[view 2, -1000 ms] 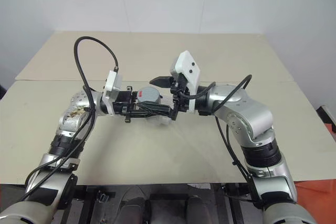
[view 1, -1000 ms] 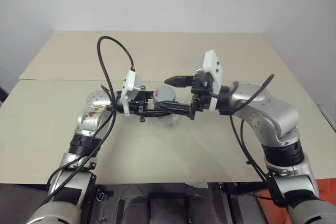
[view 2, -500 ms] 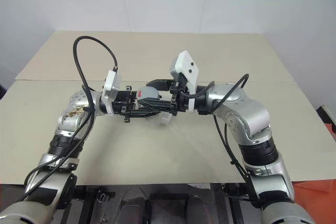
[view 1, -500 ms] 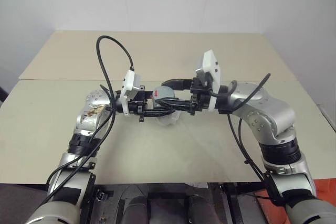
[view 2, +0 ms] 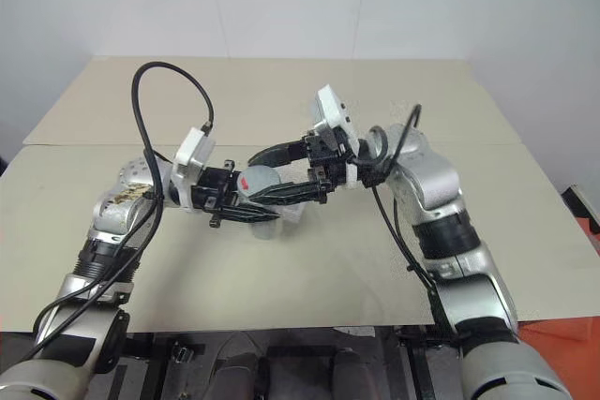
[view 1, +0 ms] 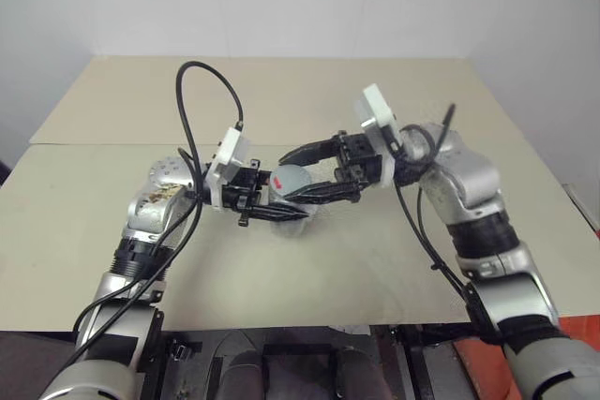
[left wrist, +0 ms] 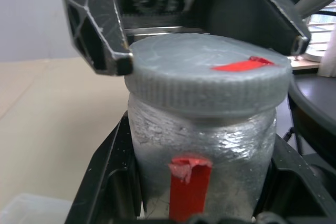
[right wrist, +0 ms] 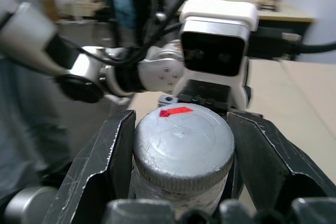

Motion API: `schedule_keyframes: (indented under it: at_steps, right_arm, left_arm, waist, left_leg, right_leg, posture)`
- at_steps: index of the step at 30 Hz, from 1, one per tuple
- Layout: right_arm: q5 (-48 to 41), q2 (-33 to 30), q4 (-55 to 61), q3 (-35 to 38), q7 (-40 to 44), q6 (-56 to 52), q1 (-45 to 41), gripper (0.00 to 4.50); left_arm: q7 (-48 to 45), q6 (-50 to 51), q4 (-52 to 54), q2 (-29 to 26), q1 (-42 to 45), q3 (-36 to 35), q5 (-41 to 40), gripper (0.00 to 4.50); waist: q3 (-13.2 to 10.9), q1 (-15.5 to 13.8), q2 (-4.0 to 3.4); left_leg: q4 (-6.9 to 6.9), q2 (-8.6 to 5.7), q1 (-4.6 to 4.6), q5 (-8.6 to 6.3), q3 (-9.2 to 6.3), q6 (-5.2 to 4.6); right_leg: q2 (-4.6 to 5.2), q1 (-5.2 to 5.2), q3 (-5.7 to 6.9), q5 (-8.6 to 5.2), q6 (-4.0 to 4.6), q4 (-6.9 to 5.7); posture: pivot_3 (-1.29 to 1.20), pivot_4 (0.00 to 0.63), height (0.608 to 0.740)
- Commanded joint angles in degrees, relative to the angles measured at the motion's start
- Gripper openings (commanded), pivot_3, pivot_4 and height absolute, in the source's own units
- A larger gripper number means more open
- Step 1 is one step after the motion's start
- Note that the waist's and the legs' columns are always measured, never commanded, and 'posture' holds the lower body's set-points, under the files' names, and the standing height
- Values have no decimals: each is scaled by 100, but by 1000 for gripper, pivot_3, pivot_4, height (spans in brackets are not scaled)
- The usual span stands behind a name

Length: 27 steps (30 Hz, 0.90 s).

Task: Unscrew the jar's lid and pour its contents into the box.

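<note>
Right gripper (right wrist: 181,156) sits clamped on the lid (right wrist: 182,150), one black finger (right wrist: 102,169) on each side of the cap. Your left gripper (left wrist: 202,192) is clenched around the jar (left wrist: 202,156) body below, so both tools meet on one object, held up over the tan table (view 1: 281,91) between the two arms.

Key relation for your twist: the jar stands upright, long axis vertical, and the lid lies straight ahead of the right gripper, which reaches in level from the robot's right. The left gripper comes in level from the opposite side and lower down. Judging from that, your turning has to happen about the vertical axis while the left grip resists.

Jar looks silvery-grey and crinkled, with a red label strip on the front. Lid is grey, ridged at the edge, red mark on top, seated fully on the jar; no gap visible.

The box (view 1: 292,222) lies on the table below and beyond the jar; clear plastic, faint.

Contents not visible.
</note>
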<state>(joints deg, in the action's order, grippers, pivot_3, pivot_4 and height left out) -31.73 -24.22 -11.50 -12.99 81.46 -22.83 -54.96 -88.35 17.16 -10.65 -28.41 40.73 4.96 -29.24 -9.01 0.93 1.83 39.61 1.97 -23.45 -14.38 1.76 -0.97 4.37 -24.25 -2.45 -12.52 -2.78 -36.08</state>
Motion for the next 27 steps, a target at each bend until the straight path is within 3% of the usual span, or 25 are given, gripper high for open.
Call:
schedule_keyframes:
  at_steps: [1,6,11,12,21,27]
  right_arm:
    - [379,195,-794,-149,477,449,-371,2732]
    - [655,454,-1460,-145,735,818,-651,2732]
    - [768,412,-1003,61,221,775,-374,4371]
    - [822,363,-704,116,8,748,-219,4475]
    - [434,70,2310,655,-1855,-511,1255,4475]
    - [344,330,3255,556,-3024,-1295,1485,4475]
  left_arm:
    - [-196,58,426,50,123,-75,-349,2082]
    - [-120,27,493,41,48,-79,-287,2082]
    - [149,-55,414,-48,-95,-248,-165,2082]
    - [198,-66,409,-78,-145,-281,-143,2082]
    - [644,-197,225,-195,-339,-422,1,2082]
    - [707,-201,146,-144,-283,-368,29,2082]
  waist:
    - [-1,-1,-1]
    - [-3,-1,-5]
    - [-4,-31,-6]
    - [-4,-31,-6]
    - [-4,-17,-6]
    - [-4,-6,-6]
  left_leg:
    - [0,0,-2,0,0,0]
    - [0,0,-4,0,0,0]
    - [4,-1,-7,0,-1,1]
    - [5,-1,-8,0,-1,1]
    - [4,0,-10,0,-4,1]
    - [3,0,-7,0,-3,1]
  right_leg:
    - [0,0,0,0,0,-2]
    - [1,-3,1,0,0,-10]
    - [4,-1,5,1,0,-12]
    - [4,-2,6,1,0,-12]
    - [3,-8,5,0,0,-9]
    - [2,-6,3,0,0,-2]
  posture:
    - [0,150,740]
    - [0,150,740]
    - [0,150,740]
    - [0,150,740]
    - [0,150,740]
    - [0,150,740]
